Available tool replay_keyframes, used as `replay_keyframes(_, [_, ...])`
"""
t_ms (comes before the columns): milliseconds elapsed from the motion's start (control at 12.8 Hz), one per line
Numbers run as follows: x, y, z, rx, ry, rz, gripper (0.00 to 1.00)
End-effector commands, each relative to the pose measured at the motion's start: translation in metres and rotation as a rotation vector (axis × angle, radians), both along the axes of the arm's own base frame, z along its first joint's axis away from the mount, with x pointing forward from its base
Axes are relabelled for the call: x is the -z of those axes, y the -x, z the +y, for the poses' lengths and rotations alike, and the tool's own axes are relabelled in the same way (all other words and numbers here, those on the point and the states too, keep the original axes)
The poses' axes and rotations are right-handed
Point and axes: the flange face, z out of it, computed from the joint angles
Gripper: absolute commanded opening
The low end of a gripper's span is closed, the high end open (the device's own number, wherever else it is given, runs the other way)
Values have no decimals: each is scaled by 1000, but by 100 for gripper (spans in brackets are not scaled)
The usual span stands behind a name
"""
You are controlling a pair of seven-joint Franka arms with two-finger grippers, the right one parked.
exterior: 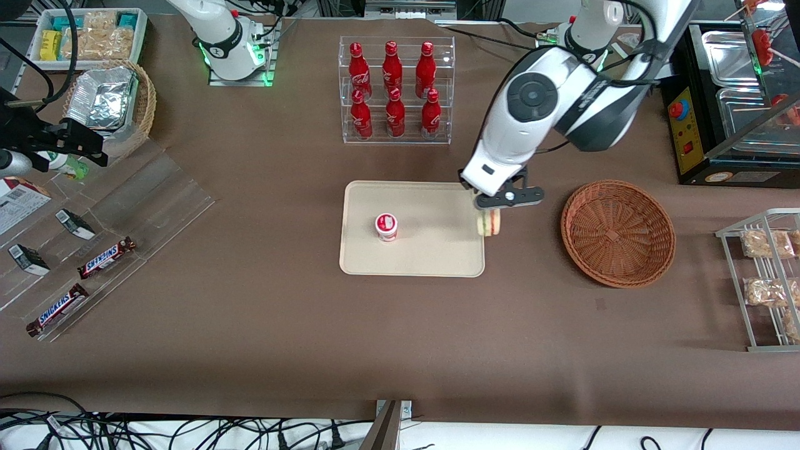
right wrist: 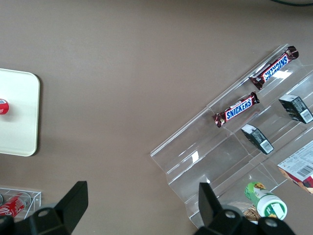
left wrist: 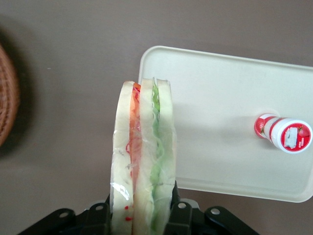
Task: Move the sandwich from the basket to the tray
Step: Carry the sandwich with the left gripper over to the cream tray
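1. Gripping the sandwich (left wrist: 143, 156) between its fingers (left wrist: 182, 215), the gripper (exterior: 495, 209) is held above the edge of the tray (exterior: 431, 250) that faces the basket (exterior: 617, 232).
2. The sandwich is carried clear of the bench (exterior: 312, 325), with its red and green filling layers seen at the cut edge in the left wrist view.
3. The sandwich is seen partly over the tray's rim and partly over bare bench.
4. The basket is seen beside the tray, toward the working arm's end, with nothing in it.
5. A small red-and-white cup (exterior: 386, 227) is seen upright on the tray, apart from the sandwich.
6. A clear rack of red bottles (exterior: 395, 87) is seen farther from the front camera than the tray.
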Motion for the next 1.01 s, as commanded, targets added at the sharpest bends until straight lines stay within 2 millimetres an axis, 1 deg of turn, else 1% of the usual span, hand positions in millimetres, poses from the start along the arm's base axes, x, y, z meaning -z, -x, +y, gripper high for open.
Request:
replay_keyframes(0, [36,1,-27,31,5,-35,40])
replay_keyframes(78, [44,0,-28,28,0,-53,40])
replay_keyframes(312, [62,8,-44,41,14,-66,40])
replay_keyframes(779, [109,20,-58,26,-42,-147,40])
replay_keyframes(935, [119,27,-66,33,-57,-161,40])
